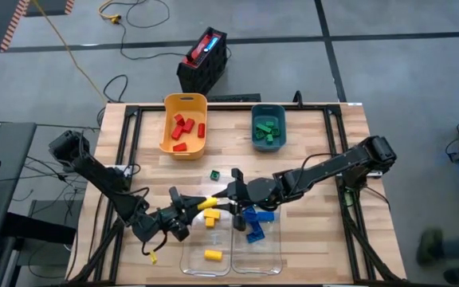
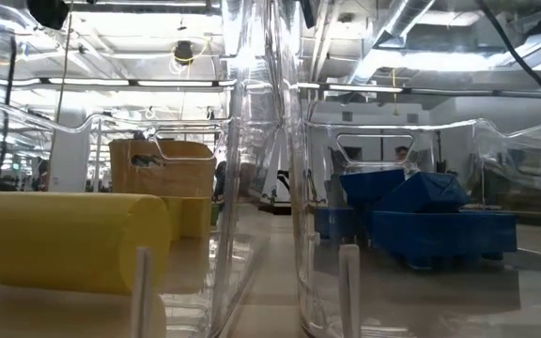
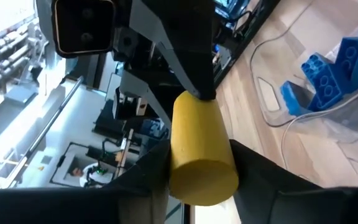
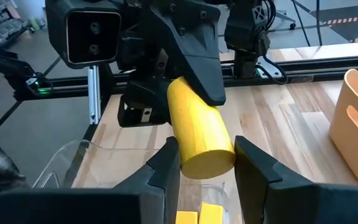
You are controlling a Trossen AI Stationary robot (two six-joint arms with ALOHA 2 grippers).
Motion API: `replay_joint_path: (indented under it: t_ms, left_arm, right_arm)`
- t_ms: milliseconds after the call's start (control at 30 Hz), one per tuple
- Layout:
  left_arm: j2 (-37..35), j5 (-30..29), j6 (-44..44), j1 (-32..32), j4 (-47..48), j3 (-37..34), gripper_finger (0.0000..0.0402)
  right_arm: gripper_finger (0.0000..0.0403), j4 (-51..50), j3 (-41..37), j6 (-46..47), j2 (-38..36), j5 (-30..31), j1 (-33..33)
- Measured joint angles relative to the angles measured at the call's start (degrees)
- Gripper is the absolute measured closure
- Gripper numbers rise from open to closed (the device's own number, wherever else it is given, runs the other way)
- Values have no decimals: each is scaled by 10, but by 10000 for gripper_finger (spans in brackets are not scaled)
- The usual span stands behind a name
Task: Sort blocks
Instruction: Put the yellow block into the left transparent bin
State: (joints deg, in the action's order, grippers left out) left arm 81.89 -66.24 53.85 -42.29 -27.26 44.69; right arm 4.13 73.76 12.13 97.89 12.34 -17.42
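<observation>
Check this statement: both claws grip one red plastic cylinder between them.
Wrong in one respect: the cylinder is yellow, not red. The left claw and the right claw grip one yellow plastic cylinder between them, as both wrist views show.

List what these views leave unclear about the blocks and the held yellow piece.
- High view: the yellow cylinder's ends are covered by the left pincer and right pincer gripping it.
- High view: the blue blocks are partly under the right arm, so uncountable.
- High view: the red blocks overlap and are too small to count.
- Low view: clear bin walls hide the loose green block.
</observation>
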Motion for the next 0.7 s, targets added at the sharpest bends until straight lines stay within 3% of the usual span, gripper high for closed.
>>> replay_joint_path:
  t_ms: [333, 700]
  left_arm:
    - [0, 8, 1, 0, -5, 0, 280]
    - [0, 15, -5, 0, -6, 0, 280]
  right_arm:
    - [268, 1, 0, -4, 0, 0, 0]
    - [137, 3, 0, -15, 0, 0, 1]
